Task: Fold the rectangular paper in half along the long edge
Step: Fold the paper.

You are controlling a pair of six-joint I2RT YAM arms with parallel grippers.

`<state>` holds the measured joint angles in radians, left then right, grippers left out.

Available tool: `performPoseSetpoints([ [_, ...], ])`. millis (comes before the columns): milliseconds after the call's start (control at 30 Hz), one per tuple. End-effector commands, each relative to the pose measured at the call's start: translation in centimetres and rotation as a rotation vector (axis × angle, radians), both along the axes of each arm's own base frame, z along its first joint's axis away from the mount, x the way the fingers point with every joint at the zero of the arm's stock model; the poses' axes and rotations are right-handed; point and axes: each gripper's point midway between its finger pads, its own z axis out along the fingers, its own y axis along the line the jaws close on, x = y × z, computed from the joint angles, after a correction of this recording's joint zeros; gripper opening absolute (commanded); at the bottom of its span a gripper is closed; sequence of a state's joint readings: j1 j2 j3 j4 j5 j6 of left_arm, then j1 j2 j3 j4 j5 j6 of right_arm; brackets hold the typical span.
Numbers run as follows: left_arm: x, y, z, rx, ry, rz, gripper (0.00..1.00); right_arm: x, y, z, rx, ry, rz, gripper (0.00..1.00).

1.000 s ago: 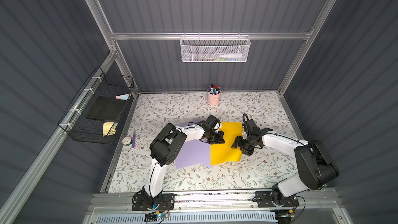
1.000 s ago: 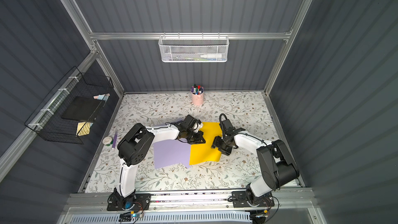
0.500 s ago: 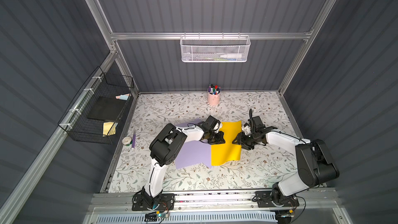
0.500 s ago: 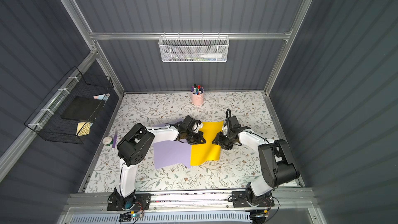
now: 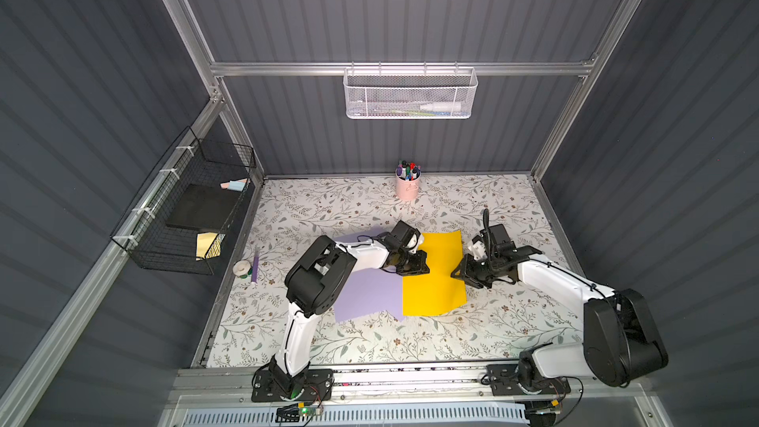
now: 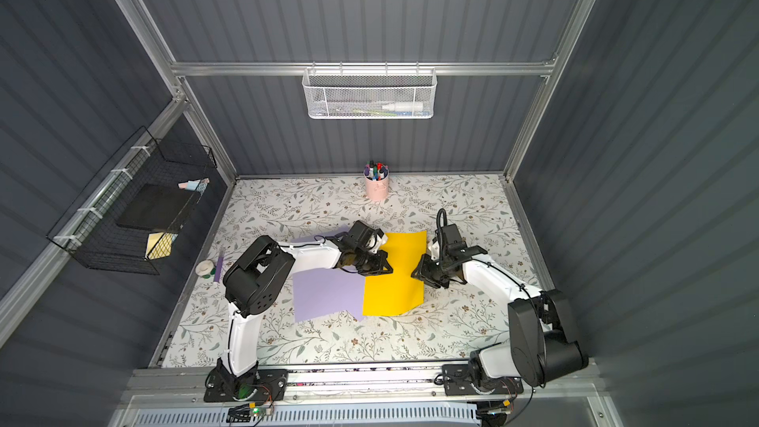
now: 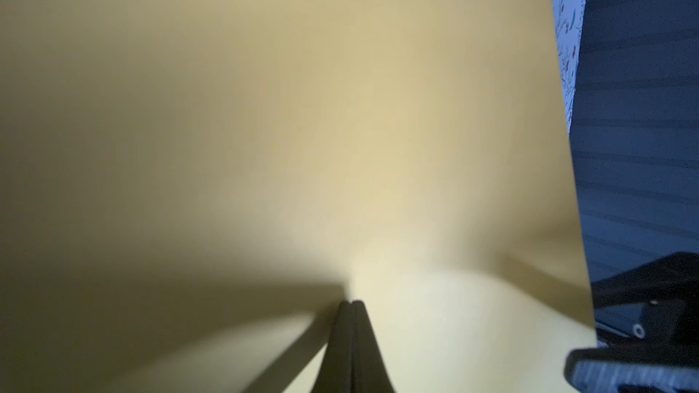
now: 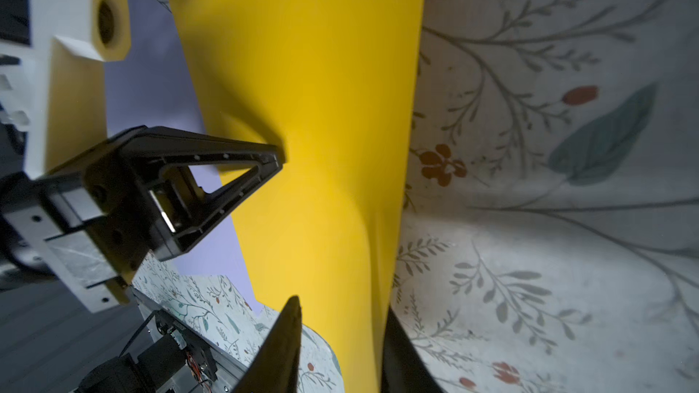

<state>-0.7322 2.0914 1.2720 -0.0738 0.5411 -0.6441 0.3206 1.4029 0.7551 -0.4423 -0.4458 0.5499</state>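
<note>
Now the R pincer [image 5: 456,274], wider a sec ago, narrows astride the lifted right long edge of the yellow rectangular paper sheet [image 5: 437,285] on the floral desk [image 5: 328,207]; grip looks near, so folding can start. L pincer [image 5: 423,269], shut, pins the sheet's other side. Pink cup [image 5: 406,191] holds markers [image 5: 408,169]; white mesh basket [image 5: 369,96], a bottle [image 5: 441,107].

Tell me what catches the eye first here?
A yellow paper lies in the middle beside a lavender sheet. The left gripper, shut, presses on one side of it, while the right gripper straddles the opposite edge, jaws apart. A pink cup of markers stands at the back.
</note>
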Motion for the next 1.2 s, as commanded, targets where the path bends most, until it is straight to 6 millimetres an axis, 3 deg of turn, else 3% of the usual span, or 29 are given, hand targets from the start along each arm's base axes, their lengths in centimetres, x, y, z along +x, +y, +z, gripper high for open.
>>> performPoseSetpoints([
  [0,-4.4,4.5,-7.1,0.241,0.176,0.014,0.00,-1.0,-0.6,-1.7,-0.040,0.062,0.004,0.30],
  [100,-4.5,4.6,-7.1,0.242,0.177,0.013,0.00,-1.1,-0.9,-2.5,-0.065,0.092,-0.005,0.21],
  [167,-4.5,4.7,-7.1,0.244,0.178,0.013,0.00,-1.2,-1.3,-2.7,-0.088,0.097,-0.014,0.21],
  [300,-4.5,4.6,-7.1,0.243,0.177,0.010,0.00,-0.9,-2.3,-2.6,-0.150,0.082,-0.027,0.38],
  [367,-4.5,4.6,-7.2,0.243,0.179,0.009,0.00,-0.5,-2.2,-2.3,-0.150,0.072,-0.022,0.39],
  [633,-4.6,4.6,-7.1,0.238,0.180,0.006,0.00,1.7,-1.2,-2.4,-0.119,0.046,0.010,0.30],
  [967,-4.8,4.6,-7.1,0.233,0.181,0.000,0.00,3.7,0.7,-2.0,0.028,0.026,0.109,0.27],
  [1167,-4.9,4.6,-7.0,0.233,0.181,-0.003,0.00,3.8,-0.4,-2.0,0.002,0.039,0.084,0.24],
])
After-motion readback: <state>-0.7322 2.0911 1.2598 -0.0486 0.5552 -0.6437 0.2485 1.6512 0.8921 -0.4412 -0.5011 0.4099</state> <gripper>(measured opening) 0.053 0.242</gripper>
